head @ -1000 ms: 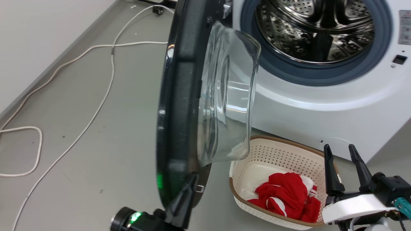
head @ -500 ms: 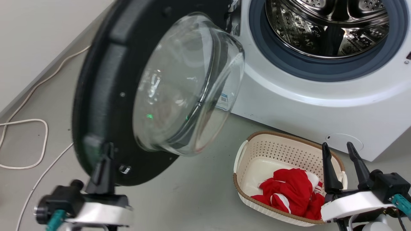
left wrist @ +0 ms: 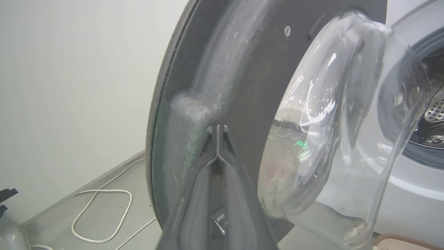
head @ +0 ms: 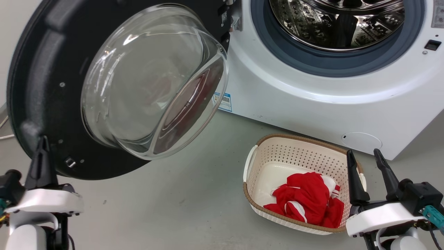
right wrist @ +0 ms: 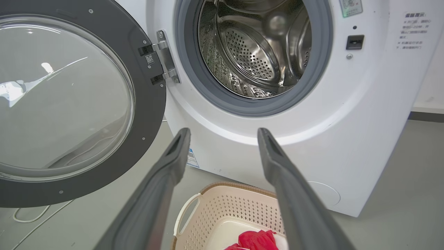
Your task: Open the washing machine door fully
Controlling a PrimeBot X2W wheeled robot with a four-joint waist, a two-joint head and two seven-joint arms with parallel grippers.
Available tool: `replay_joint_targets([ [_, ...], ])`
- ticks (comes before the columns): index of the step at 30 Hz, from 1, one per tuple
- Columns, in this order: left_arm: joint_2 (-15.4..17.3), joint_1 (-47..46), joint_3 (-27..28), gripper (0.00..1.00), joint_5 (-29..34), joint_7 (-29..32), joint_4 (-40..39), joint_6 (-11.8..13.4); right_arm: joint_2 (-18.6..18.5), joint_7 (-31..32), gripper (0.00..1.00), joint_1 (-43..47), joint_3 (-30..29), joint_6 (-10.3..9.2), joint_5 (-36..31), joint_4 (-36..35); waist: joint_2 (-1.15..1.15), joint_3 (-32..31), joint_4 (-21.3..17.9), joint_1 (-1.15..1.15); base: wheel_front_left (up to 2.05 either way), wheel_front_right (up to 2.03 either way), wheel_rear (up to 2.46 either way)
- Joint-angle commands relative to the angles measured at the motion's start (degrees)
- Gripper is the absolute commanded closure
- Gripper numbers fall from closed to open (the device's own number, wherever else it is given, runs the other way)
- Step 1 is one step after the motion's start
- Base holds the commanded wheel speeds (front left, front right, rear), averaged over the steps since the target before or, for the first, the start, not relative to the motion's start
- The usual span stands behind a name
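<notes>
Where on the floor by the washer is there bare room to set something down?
Bare grey floor lies between the washing machine door, the washer front and the basket. Crowded: the left gripper at the door's lower rim; the right gripper by the basket.

The washing machine door (head: 34,86) is black with clear glass; the washer (head: 312,107) is white; the perforated cream basket (head: 288,152) holds red-and-white cloth (head: 305,198).

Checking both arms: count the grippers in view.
2. The left gripper, shut, is at the lower rim of the washing machine door; the right gripper, open, hovers beside the basket.
</notes>
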Motion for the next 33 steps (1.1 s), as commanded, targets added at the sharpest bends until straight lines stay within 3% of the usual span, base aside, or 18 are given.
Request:
replay_joint_targets([
  [1,0.7,-1.3,1.5,1.00,0.5,0.0,1.5,-0.2,0.1,0.1,0.00,-0.6,0.0,-0.04,0.1,-0.1,0.00,0.0,-0.4,0.00,0.00,0.00,0.00],
  [12,-0.1,-2.5,6.7,1.00,3.6,-0.1,5.0,-1.8,0.1,0.0,0.00,-0.5,-0.1,-0.04,0.2,0.1,0.00,-0.4,-1.9,0.00,0.00,0.00,0.00],
  [23,-7.0,6.8,4.2,0.99,6.8,-0.1,-3.6,-2.7,0.1,-0.8,0.00,0.7,0.7,-0.04,1.4,1.4,0.00,-3.1,-4.7,0.00,0.00,0.00,0.00],
  [24,-7.5,7.7,3.6,0.77,6.9,-0.1,-4.1,-2.7,0.1,-0.8,0.00,0.7,0.8,-0.04,1.5,1.4,0.00,-3.2,-5.0,0.00,0.00,0.00,0.00],
  [25,-8.3,8.8,2.3,0.28,6.9,-0.1,-5.2,-2.8,0.1,-1.0,0.00,0.7,1.0,-0.04,1.5,1.6,0.00,-3.4,-5.7,0.00,0.00,0.00,0.00],
  [26,-8.5,9.2,1.5,0.00,7.1,-0.1,-5.7,-2.9,0.1,-1.0,0.00,0.7,1.1,-0.04,1.5,1.7,0.00,-3.6,-6.0,0.00,0.00,0.00,0.00],
  [33,-9.8,10.2,-4.3,0.00,8.5,-0.1,-8.8,-3.2,0.1,-1.2,0.00,0.3,1.8,-0.04,0.6,1.7,0.00,-4.0,-9.2,0.00,0.00,0.00,0.00],
])
